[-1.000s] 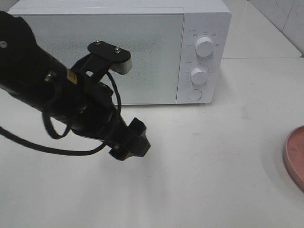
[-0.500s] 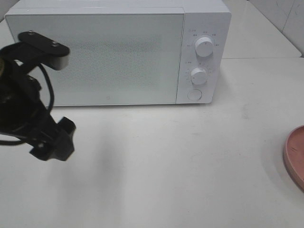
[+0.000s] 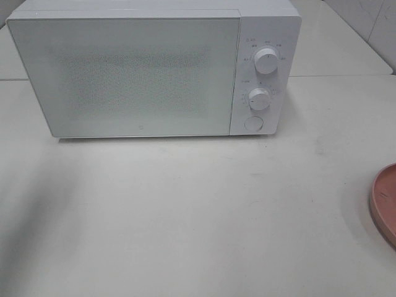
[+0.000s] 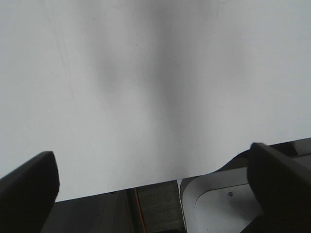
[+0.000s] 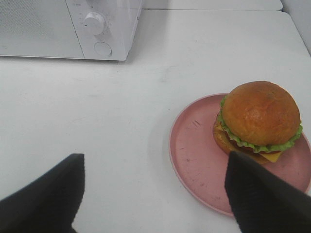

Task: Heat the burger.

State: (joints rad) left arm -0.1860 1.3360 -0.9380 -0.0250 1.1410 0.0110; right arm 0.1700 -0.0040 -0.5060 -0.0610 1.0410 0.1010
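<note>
We judge the glossy golden-bunned layered burger [image 5: 257,120], lower right on its round pink plate [image 5: 194,150], soft and slippery: right claw [image 5: 154,194], wide and empty, should pinch low.

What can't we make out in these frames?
- Burger: outside the exterior high view; there only the pink plate's rim shows, cut by the edge.
- Microwave interior: hidden behind the shut door.
- Dial labels: too small.
- Left gripper and right gripper: fingers cropped by the wrist views' edges.
</note>
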